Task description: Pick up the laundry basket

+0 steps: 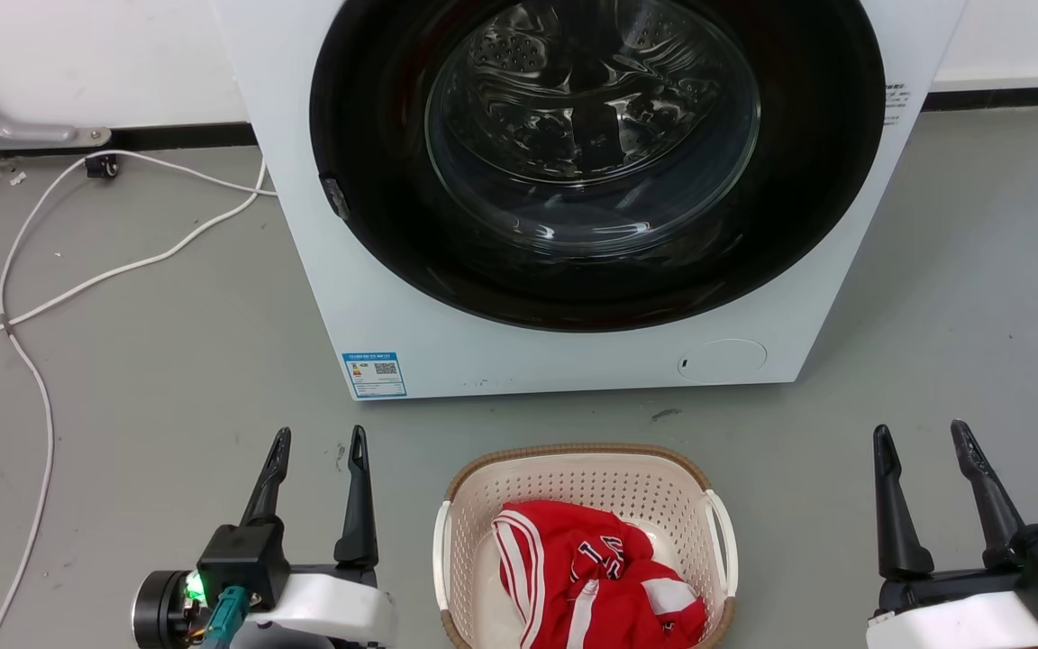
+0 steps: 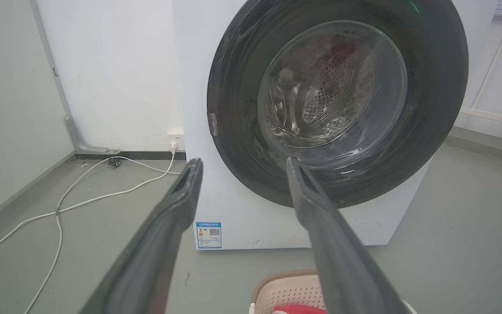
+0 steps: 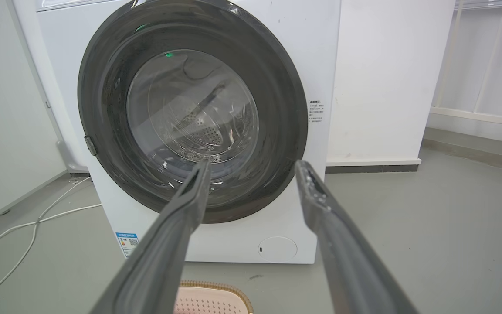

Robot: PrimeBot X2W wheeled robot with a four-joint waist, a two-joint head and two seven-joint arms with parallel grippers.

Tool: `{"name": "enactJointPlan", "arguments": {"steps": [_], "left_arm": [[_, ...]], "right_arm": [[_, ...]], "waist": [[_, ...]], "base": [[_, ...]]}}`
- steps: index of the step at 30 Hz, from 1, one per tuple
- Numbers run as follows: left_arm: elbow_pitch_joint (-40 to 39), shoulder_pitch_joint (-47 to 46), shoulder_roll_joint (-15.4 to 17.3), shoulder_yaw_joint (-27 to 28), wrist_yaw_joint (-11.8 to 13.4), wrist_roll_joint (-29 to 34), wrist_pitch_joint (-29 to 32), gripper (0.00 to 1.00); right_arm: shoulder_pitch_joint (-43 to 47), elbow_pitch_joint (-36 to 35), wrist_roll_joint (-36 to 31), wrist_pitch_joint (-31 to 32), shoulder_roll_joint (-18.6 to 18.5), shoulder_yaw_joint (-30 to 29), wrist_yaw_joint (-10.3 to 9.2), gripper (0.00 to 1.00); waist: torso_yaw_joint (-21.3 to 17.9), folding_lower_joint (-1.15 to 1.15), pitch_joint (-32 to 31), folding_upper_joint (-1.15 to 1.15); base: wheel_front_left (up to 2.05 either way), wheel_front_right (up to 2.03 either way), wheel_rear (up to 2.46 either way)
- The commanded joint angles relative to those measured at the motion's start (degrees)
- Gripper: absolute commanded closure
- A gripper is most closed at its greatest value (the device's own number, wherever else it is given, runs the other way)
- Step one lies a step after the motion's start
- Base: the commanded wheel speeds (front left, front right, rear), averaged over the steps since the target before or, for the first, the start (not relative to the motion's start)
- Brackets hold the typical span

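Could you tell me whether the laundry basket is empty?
Not empty: a crumpled red-and-white garment lies inside the laundry basket.

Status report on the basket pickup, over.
Left gripper open, right gripper open, both empty. Laundry basket on floor between them, red garment inside. Side handles unobstructed.

Through my right wrist camera I see the right gripper (image 3: 253, 168), its two dark fingers spread wide with nothing between them. Beyond them stands the white washing machine (image 3: 238, 244), its dark-ringed glass door (image 3: 192, 109) facing me. The laundry basket (image 3: 216, 301) sits on the grey floor (image 3: 429, 235) near the machine's front. A white cable (image 3: 35, 223) trails along the floor's left side.
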Motion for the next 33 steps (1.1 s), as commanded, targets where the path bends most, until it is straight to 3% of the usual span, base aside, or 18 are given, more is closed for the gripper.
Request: {"name": "enactJointPlan", "arguments": {"steps": [1, 7, 15, 20, 33], "left_arm": [[0.46, 0.08, 0.13, 0.24, -0.13, 0.07, -0.16, 0.00], [3.62, -2.27, 0.12, 0.65, -1.78, 0.61, -0.16, 0.00], [13.74, -9.81, 0.12, 0.58, -6.24, -0.80, -0.16, 0.00], [24.77, -16.27, 0.11, -0.78, -8.23, -0.87, -0.15, 0.00], [52.81, -35.87, 0.11, -5.45, -10.33, -2.88, 0.75, 0.00]], "right_arm": [[-0.07, 0.16, -0.04, -0.14, -0.21, -0.10, -0.02, 0.00], [-2.14, 1.72, -1.48, -0.14, -0.21, -0.71, -0.02, 0.00], [-7.70, 8.80, -4.67, -0.14, -0.19, -1.87, -0.02, 0.00], [-12.60, 16.62, -7.99, -0.14, -0.17, -1.80, -0.02, 0.00], [-29.83, 41.58, -17.30, -0.13, -0.15, -1.85, -0.03, 0.00]], "waist": [[-0.02, 0.00, 0.23, 0.00], [-0.13, 0.00, 1.79, 0.00], [-0.12, 0.00, 7.42, 0.00], [-0.40, 0.00, 12.13, 0.00], [-1.12, 0.00, 26.46, 0.00]], "base": [[0.00, 0.00, 0.00], [0.00, 0.00, 0.00], [0.00, 0.00, 0.00], [0.00, 0.00, 0.00], [0.00, 0.00, 0.00]]}}
